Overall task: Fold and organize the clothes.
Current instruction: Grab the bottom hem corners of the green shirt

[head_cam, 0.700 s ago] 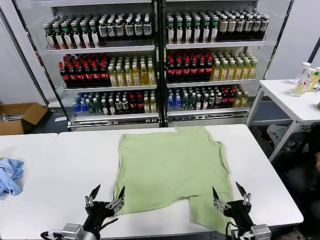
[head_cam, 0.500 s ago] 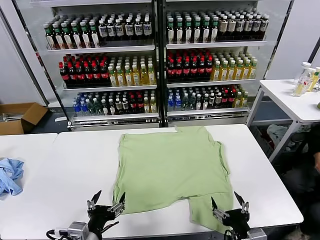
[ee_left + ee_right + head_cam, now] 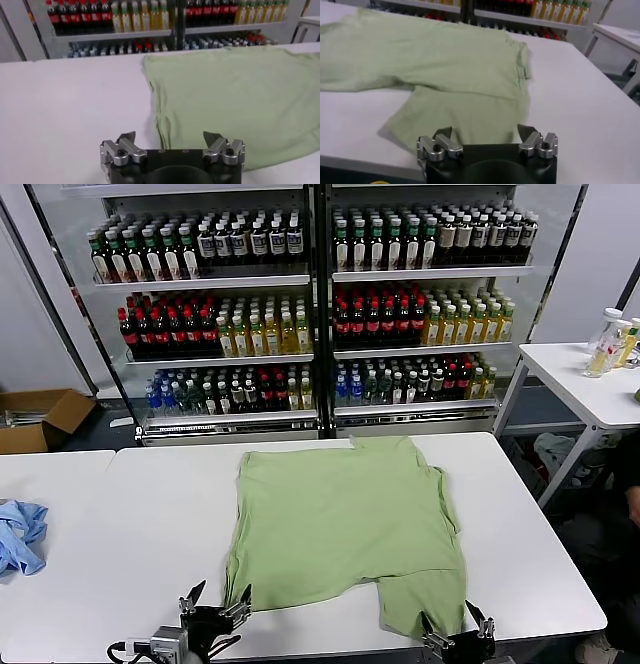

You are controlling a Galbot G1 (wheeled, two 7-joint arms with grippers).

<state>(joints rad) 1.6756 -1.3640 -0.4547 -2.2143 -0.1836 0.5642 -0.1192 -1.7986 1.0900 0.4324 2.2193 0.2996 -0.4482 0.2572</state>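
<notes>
While both grippers hang wide at the table's (image 3: pixel 150 514) near edge, the shirt (image 3: pixel 345 519) lies just ahead of the left gripper (image 3: pixel 214 601) and right gripper (image 3: pixel 456 629)

The light green shirt (image 3: pixel 345 529) lies spread flat on the white table (image 3: pixel 150 514), plain side up, one lower flap reaching out toward the table's near edge on the right.
</notes>
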